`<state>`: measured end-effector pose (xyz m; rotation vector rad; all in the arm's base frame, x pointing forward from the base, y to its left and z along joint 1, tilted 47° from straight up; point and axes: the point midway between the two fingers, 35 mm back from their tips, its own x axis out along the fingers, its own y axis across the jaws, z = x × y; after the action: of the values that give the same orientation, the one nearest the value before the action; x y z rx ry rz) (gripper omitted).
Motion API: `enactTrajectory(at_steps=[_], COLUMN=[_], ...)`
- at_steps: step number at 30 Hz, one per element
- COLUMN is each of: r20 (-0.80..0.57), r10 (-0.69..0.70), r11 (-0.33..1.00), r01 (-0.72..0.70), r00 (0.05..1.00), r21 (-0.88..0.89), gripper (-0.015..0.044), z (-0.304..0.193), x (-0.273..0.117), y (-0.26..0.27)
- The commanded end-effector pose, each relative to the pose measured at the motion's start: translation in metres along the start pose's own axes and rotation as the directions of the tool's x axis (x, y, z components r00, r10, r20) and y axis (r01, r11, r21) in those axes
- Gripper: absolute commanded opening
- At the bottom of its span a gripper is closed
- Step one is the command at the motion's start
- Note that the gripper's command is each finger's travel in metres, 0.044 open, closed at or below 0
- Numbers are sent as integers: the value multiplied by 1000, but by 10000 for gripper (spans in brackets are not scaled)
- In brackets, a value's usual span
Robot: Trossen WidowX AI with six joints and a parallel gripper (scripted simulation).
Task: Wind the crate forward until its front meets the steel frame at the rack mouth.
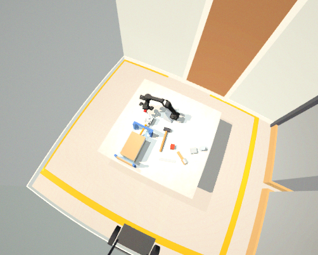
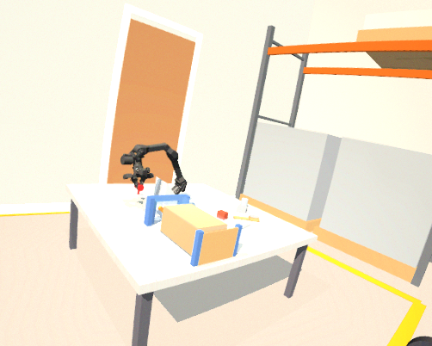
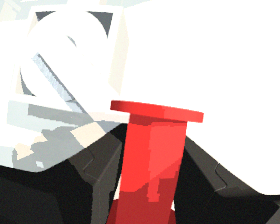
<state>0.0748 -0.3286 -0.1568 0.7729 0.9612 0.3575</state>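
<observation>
My gripper (image 1: 146, 108) (image 2: 138, 182) (image 3: 149, 133) is shut on the upright red grip (image 3: 153, 150) of the winch handle. In the wrist view the handle's pale arm (image 3: 56, 77) runs from the grip across the round top of the white winch (image 1: 149, 119) (image 3: 119, 65); the square key and hole are hidden. The tan crate (image 1: 133, 146) (image 2: 192, 224) looks flat on the bench. Its front is a short way behind the blue frame (image 1: 143, 127) (image 2: 168, 198), with a gap between them. The orange strap (image 1: 142, 131) runs under the frame toward the winch. Clear panels are hard to make out.
A hammer (image 1: 163, 140) lies beside the frame and crate. A red block (image 1: 172, 146) (image 2: 222, 214), a wooden-handled tool (image 1: 181, 156) and a grey block (image 1: 194, 151) lie farther off. A tan end board with blue posts (image 2: 197, 247) stands behind the crate.
</observation>
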Motion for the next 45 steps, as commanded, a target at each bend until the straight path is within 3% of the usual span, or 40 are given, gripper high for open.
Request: enactTrajectory(at_steps=[1, 34, 35, 40, 45], r20=[16, 19, -1, -31, -81], r10=[-16, -15, -16, -80, -229], r11=[999, 999, 1000, 982, 831], r01=[17, 15, 16, 84, 238], r00=[1000, 1000, 1000, 996, 970], r21=[-28, -31, 2, 166, 502], gripper=[0, 0, 0, 0, 0], z=[17, 64, 42, 42, 42], x=[9, 29, 18, 19, 19], y=[-10, -19, -19, -21, -21])
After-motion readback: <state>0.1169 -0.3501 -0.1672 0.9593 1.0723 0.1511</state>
